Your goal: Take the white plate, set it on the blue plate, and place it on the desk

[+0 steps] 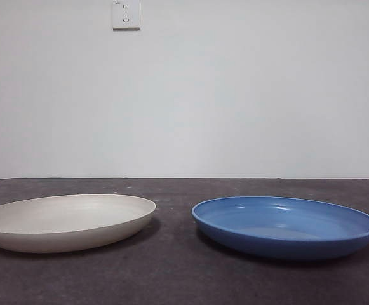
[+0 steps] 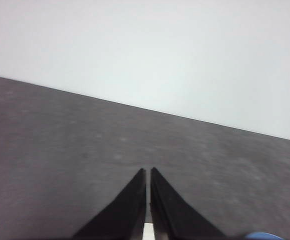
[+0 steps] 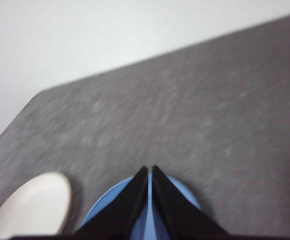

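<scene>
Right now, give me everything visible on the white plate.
The white plate is a wide, shallow round dish in matte cream with a low raised rim, and nothing lies in it. It sits flat and upright on the dark grey desk, casting a soft shadow underneath. In the front view a clear gap of desk separates it from the blue plate; they do not touch. No hand touches it. The right wrist view catches part of its rim, blurred, beside the blue plate.

White plate (image 1: 67, 221) matt, smooth, cream, ceramic-like, blue plate (image 1: 286, 225) glossy, smooth, with light reflections on its inner face, desk (image 1: 184, 279) dark grey, matt, faintly mottled, wall (image 1: 235, 89) plain matt white, wall socket (image 1: 126, 14) smooth white plastic
</scene>
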{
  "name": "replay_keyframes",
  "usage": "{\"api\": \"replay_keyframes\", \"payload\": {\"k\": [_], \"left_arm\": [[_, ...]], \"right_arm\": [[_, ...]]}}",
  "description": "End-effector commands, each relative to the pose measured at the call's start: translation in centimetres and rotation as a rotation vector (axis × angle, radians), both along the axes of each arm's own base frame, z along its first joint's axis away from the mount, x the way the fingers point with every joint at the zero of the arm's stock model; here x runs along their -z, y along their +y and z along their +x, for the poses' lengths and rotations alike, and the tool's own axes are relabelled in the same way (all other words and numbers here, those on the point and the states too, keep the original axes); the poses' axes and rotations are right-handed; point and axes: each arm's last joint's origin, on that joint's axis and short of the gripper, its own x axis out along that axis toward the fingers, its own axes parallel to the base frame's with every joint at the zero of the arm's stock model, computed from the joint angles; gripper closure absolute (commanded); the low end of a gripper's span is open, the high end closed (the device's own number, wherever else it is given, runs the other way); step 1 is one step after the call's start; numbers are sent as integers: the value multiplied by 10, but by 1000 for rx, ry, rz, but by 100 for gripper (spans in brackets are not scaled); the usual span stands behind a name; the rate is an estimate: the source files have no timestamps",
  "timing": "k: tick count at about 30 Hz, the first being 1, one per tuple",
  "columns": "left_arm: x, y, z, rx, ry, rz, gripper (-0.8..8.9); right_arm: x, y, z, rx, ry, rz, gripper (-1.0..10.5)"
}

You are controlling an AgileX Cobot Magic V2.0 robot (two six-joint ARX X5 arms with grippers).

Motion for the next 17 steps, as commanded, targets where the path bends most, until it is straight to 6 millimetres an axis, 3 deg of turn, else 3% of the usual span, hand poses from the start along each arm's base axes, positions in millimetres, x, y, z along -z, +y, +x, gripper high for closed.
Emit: {"api": "replay_keyframes", "payload": {"k": [1,7,17], "left_arm": [[-18,-3,5,70,-19,-4,797],[-42,-11,14,213,15,-16,797],[-52,-24,29,429,228,34,797]], "right_arm": [[-17,2,5,-63,20,13,940],[-45,5,13,-219,21,-9,940],[-70,7,7,-320,20,-98,940]]}}
